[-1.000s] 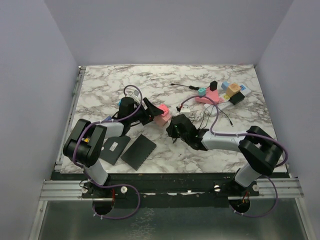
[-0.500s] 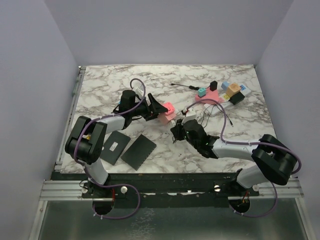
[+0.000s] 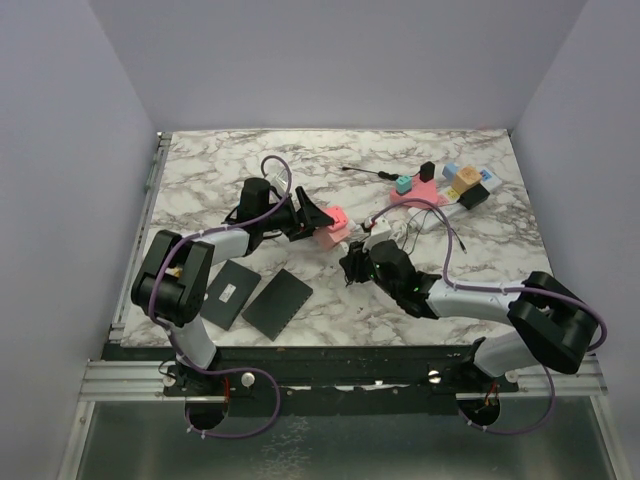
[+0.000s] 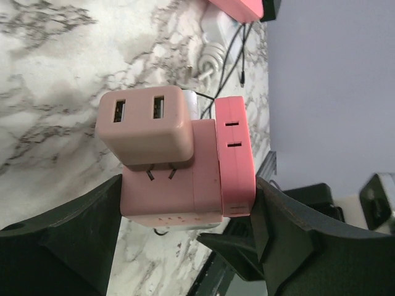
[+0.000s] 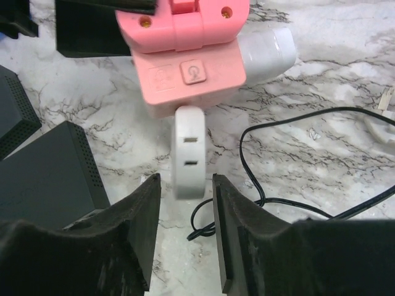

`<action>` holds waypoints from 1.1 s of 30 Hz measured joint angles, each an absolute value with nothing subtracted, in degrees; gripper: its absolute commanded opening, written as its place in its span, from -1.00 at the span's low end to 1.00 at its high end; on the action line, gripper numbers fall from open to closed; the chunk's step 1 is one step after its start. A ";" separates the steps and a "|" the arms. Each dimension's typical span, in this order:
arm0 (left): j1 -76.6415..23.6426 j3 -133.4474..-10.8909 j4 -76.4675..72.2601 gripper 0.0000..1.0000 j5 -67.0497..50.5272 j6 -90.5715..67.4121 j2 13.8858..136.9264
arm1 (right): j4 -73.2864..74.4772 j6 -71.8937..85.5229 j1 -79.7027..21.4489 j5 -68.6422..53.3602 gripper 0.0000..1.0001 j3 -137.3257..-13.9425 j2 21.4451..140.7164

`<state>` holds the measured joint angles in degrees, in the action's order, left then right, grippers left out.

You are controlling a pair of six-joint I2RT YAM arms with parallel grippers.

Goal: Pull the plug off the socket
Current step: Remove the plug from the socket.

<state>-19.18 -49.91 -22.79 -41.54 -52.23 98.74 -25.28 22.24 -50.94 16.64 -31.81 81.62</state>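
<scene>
My left gripper (image 4: pixel 188 197) is shut on a pink socket block (image 4: pixel 185 185) and holds it just above the marble table; the same block (image 3: pixel 335 222) shows in the top view. A white plug (image 5: pixel 188 151) with two USB slots sticks out of the block's face. It looks beige in the left wrist view (image 4: pixel 145 126). My right gripper (image 5: pixel 183 185) is open, its fingertips on either side of the plug's free end with a thin gap on each side. From above, the right gripper (image 3: pixel 352 262) sits just near-right of the block.
Two flat black pads (image 3: pixel 277 302) (image 3: pixel 225 298) lie near the left arm, and one of them (image 5: pixel 49 179) is close to my right fingers. A thin black cable (image 5: pixel 296 154) loops beside the plug. A white power strip (image 3: pixel 440 212) with coloured adapters lies at the back right.
The left gripper carried the pink block a little right and back. The right gripper opened a little beside the plug. Both arms have barely moved in the last half second.
</scene>
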 measured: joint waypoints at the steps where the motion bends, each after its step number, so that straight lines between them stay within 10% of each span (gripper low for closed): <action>1: -19.11 -49.93 -22.63 -0.30 -41.19 -51.66 98.83 | -25.21 22.37 -50.96 16.71 0.09 -31.79 81.38; 13: -17.63 -49.95 -20.62 -0.31 -39.29 -50.02 100.22 | -25.41 22.24 -50.94 16.56 0.50 -31.94 79.81; 33: -17.69 -50.15 -20.49 -0.32 -39.40 -49.76 100.55 | -27.81 20.08 -45.56 7.38 0.18 -36.95 89.60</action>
<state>-17.69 -50.15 -20.49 -39.40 -49.76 100.55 -27.81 20.08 -45.56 7.38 -36.95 89.60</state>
